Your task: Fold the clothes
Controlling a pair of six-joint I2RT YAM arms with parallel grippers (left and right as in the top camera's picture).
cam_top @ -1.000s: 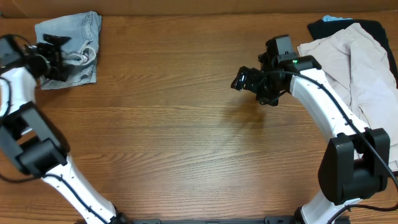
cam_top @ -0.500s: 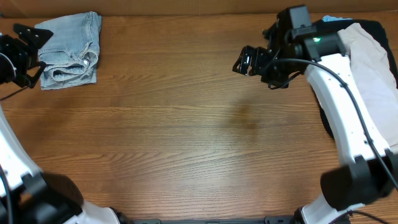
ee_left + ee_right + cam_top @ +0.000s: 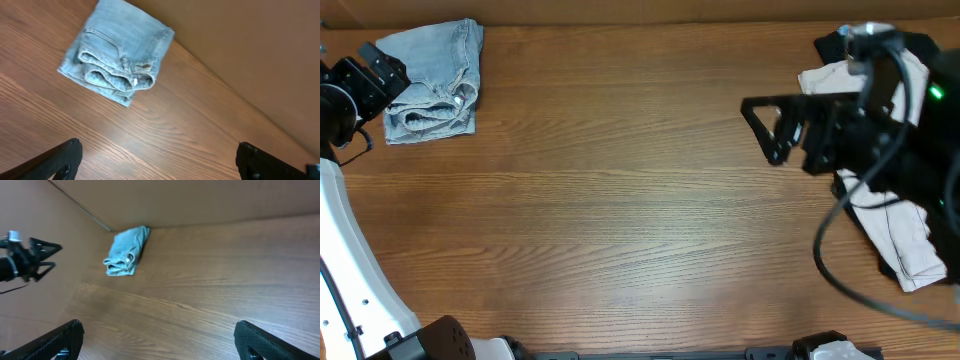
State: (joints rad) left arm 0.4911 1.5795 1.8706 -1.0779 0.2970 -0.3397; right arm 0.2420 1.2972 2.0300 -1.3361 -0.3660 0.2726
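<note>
The shorts (image 3: 432, 80) lay folded in a compact bundle at the far left corner of the table (image 3: 620, 220), close to the back wall (image 3: 250, 50). The left gripper (image 3: 157, 154) hung just beside them, on their left and apart from the cloth. Its jaws stood wide apart and held nothing. From the left wrist, the shorts showed ahead of the fingers and toward the left one, with bare wood between.

The right gripper (image 3: 767, 130) was well apart from the shorts, over the right half of the table. It also gaped wide and was empty. From the right wrist, the shorts were a small blue bundle far across the table near the wall.

The trousers (image 3: 912, 250) lay crumpled at the right edge, partly hidden under the right arm. The black garment (image 3: 835, 45) showed at the far right corner, beside and beneath them.
</note>
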